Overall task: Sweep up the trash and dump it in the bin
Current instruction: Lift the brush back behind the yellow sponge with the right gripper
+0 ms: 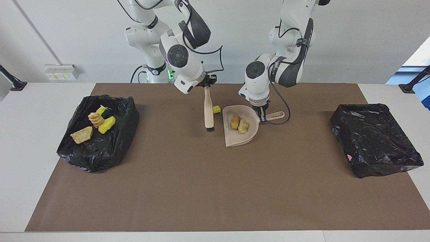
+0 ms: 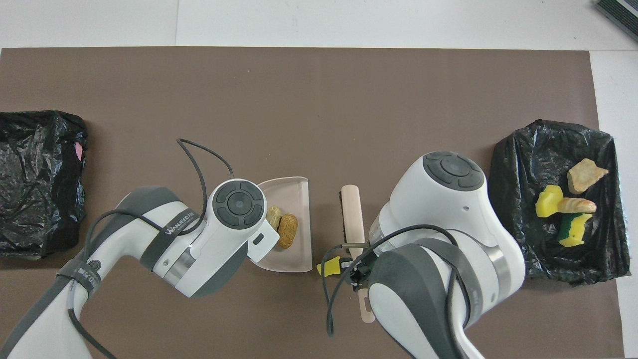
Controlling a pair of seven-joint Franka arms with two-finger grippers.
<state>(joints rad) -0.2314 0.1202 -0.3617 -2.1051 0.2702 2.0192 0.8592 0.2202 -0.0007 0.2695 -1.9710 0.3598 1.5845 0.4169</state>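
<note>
Two scraps (image 1: 239, 123) in dustpan (image 1: 239, 139), left jaws clamped on dustpan handle (image 1: 274, 116), right jaws gripping brush (image 1: 208, 111) raised beside dustpan, yellow scrap (image 1: 216, 109) on desk beside dustpan, under brush handle.

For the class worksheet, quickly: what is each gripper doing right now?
Left gripper: shut on the dustpan handle.
Right gripper: shut on the brush handle.
</note>
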